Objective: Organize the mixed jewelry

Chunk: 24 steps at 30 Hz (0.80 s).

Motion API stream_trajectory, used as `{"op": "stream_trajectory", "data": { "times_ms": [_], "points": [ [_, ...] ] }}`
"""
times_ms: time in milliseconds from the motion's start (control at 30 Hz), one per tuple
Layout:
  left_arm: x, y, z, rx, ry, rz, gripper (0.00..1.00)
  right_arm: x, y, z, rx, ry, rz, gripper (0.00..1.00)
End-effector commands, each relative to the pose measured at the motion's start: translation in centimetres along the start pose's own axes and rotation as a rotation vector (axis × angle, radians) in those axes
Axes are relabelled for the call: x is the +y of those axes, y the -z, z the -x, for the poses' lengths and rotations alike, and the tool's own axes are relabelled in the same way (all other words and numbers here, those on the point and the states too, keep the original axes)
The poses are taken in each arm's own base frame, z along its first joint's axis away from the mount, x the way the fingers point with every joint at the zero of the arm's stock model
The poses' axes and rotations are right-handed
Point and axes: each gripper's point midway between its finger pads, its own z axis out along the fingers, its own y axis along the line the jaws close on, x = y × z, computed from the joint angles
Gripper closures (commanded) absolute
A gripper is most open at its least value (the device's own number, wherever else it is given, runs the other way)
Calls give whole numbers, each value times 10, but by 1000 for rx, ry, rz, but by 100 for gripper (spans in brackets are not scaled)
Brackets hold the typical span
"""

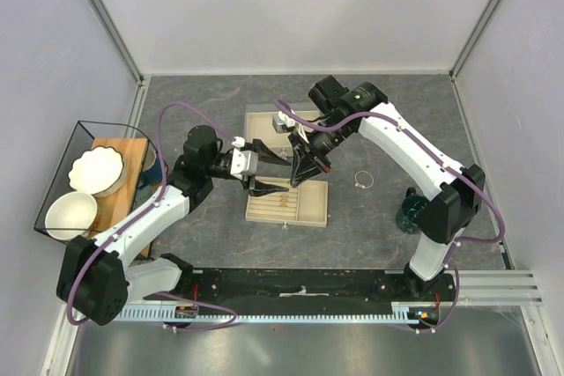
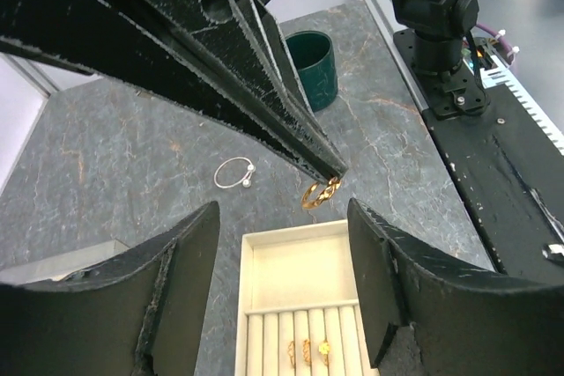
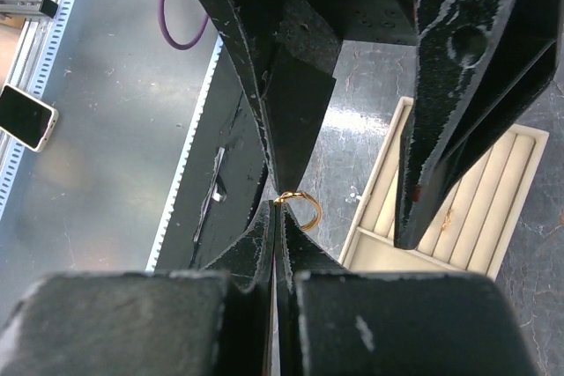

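Note:
My right gripper (image 1: 298, 180) points mostly sideways, tilted slightly down, over the beige slotted tray (image 1: 286, 217) and is shut on a small gold ring (image 3: 300, 210) at its fingertips (image 3: 275, 209). The ring also shows in the left wrist view (image 2: 319, 193), hanging just beyond the tray's far edge (image 2: 295, 237). My left gripper (image 1: 278, 173) is open and empty, its fingers (image 2: 414, 297) spread on either side of the tray. Three small gold rings (image 2: 307, 351) sit in the tray's slots. A thin silver hoop (image 1: 361, 180) lies on the table to the right and also shows in the left wrist view (image 2: 233, 173).
A dark green glass vessel (image 1: 410, 215) stands by the right arm's base. A second beige box part (image 1: 264, 122) lies behind the tray. A wire basket (image 1: 53, 165) with white bowls (image 1: 95, 170) and a wooden board stands at the left.

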Motion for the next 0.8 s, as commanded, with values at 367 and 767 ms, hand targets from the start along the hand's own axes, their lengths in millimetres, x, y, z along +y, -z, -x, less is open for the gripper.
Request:
{"op": "stream_trajectory", "data": {
  "times_ms": [367, 767],
  "points": [
    [-8, -11, 7, -34, -23, -41, 52, 19, 1, 3, -9, -67, 66, 99],
    [-13, -11, 1, -26, -20, -45, 67, 21, 2, 3, -8, -63, 63, 99]
  ]
}}
